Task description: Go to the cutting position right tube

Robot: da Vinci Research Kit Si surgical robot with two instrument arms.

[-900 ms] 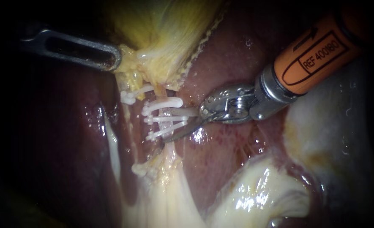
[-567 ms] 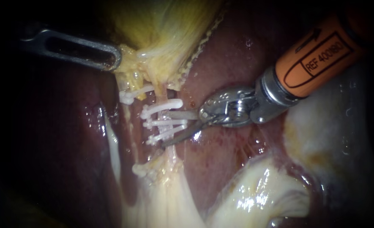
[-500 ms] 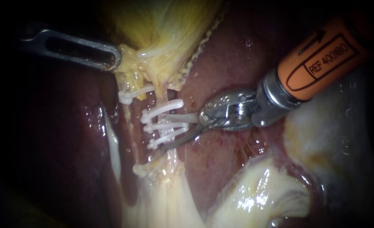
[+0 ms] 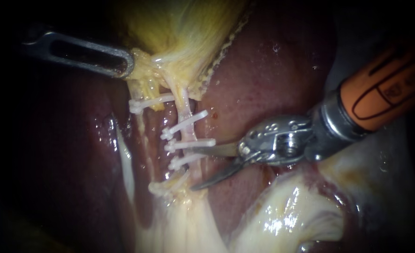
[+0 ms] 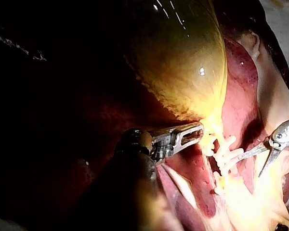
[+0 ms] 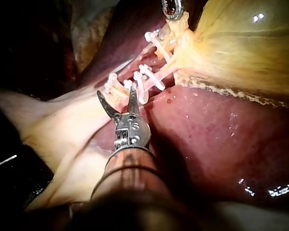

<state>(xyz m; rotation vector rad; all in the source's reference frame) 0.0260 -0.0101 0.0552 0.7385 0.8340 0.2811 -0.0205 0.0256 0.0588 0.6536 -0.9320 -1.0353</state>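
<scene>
Nothing could be read. My right instrument (image 4: 191, 168) carried a black-outlined label (image 4: 385, 96) on its orange sleeve (image 4: 406, 63), at about three o'clock in the endoscope view, but its characters were too blurred to make out.

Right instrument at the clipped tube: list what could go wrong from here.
1. The right instrument's jaws are open, with the upper blade close beside a clip on the right tube. Shutting here might strike or loosen the clip.
2. The lower blade's tip points at pale tissue beside the tube, over the liver. Pushing on might nick either.
</scene>
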